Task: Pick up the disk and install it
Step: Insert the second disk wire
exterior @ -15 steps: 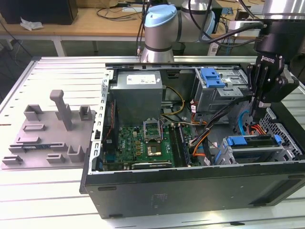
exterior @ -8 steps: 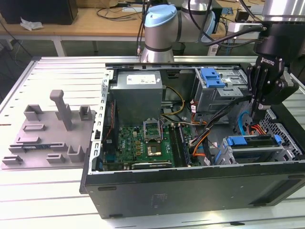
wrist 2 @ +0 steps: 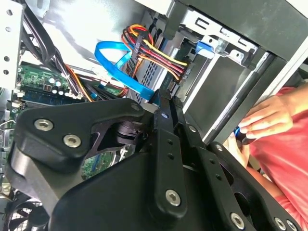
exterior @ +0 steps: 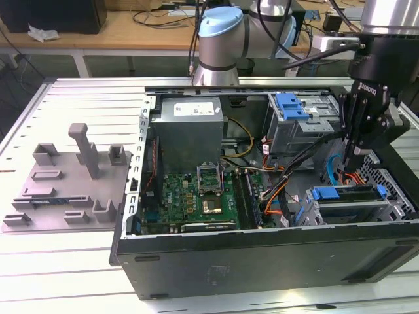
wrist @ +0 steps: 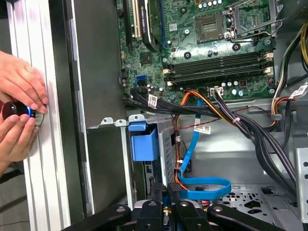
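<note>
The disk [exterior: 353,196], silver with a blue rail, lies flat in the drive cage at the exterior view's right end of the open computer case [exterior: 262,255]. My black gripper [exterior: 349,167] hangs just above that cage, pointing down. In both wrist views the fingers [wrist: 159,192] lie nearly closed, most likely on something thin, and the gripper [wrist 2: 161,96] tip sits close to a blue data cable [wrist 2: 115,65]. A blue plastic end piece [wrist: 144,142] shows at the cage's mouth.
A grey plastic holder [exterior: 65,183] with upright posts lies on the table at the exterior view's left. A second cage with a blue latch [exterior: 291,106] sits behind. Loose cables [wrist: 255,130] cross the case floor. A person's hands [wrist: 19,110] hold a small dark knob beside the case.
</note>
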